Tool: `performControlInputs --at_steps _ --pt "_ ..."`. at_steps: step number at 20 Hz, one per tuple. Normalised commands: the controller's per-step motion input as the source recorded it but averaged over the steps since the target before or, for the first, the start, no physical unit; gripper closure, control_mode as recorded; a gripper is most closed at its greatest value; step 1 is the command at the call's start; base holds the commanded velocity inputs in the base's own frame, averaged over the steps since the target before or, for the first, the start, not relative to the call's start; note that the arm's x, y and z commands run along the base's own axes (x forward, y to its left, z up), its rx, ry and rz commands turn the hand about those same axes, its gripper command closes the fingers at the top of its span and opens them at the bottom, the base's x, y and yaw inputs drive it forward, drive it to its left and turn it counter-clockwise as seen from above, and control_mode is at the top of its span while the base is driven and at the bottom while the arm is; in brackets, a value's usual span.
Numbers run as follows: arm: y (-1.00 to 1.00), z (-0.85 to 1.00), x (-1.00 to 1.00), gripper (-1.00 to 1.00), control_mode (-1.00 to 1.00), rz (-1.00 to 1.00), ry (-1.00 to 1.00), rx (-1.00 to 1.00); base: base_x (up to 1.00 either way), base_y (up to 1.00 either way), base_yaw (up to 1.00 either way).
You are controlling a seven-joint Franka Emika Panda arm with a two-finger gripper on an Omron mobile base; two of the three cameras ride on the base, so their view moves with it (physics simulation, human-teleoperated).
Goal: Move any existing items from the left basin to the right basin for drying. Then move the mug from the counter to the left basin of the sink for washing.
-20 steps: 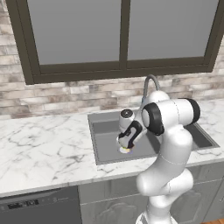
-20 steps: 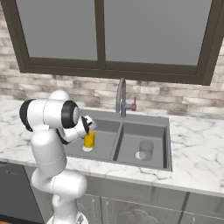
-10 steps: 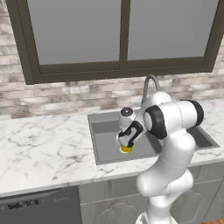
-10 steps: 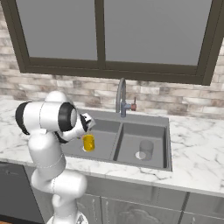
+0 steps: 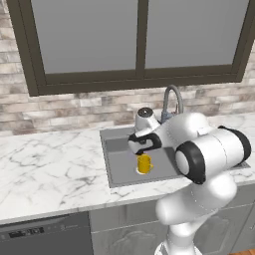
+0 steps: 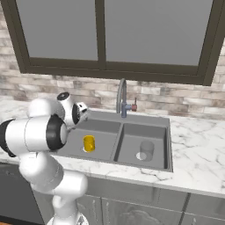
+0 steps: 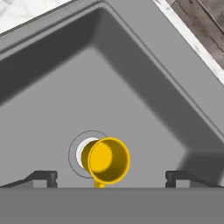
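My gripper [image 7: 111, 178] hangs above the left basin [image 7: 144, 105] with its fingers [image 7: 43, 176] spread wide and nothing between them; the hand view shows both tips well apart on either side of the mug [image 7: 106, 160], which stands below them. The mug [image 5: 144, 163] sits upright on the basin floor, resting right on or against the round pale drain [image 7: 83, 151], its handle pointing toward the bottom of my hand view. From the right base view I see the same yellow mug [image 6: 89, 143] in the wider basin of the sink [image 6: 145, 123], and the translucent tumbler [image 6: 146, 150] standing in the right basin [image 6: 160, 136] beside that basin's own drain. The counter [image 5: 50, 164] around the sink carries nothing of the task that I can make out. Judging from this, both halves of the job look finished: the tumbler is in the narrower basin for drying and the mug is in the wider one for washing, free of my grip. What remains, as far as I can tell, is only to lift my hand clear of the basin without knocking the mug, which is directly beneath the fingers.
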Motion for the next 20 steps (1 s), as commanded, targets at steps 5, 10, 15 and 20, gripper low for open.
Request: performControlInputs --at_steps 5,10,15,20 --pt "0.0 1.0 -0.01 -1.0 -1.0 -0.07 0.13 0.02 0.0 0.0 0.0" --pt "0.0 0.84 -0.38 -1.0 -1.0 -0.08 0.06 0.02 0.0 0.0 0.0" --pt "-0.08 0.44 -0.7 -1.0 -1.0 -0.07 0.0 0.05 0.0 0.0 0.0" --pt "-0.2 0.26 -0.69 -1.0 -1.0 -0.06 0.0 0.07 0.0 0.0 0.0"
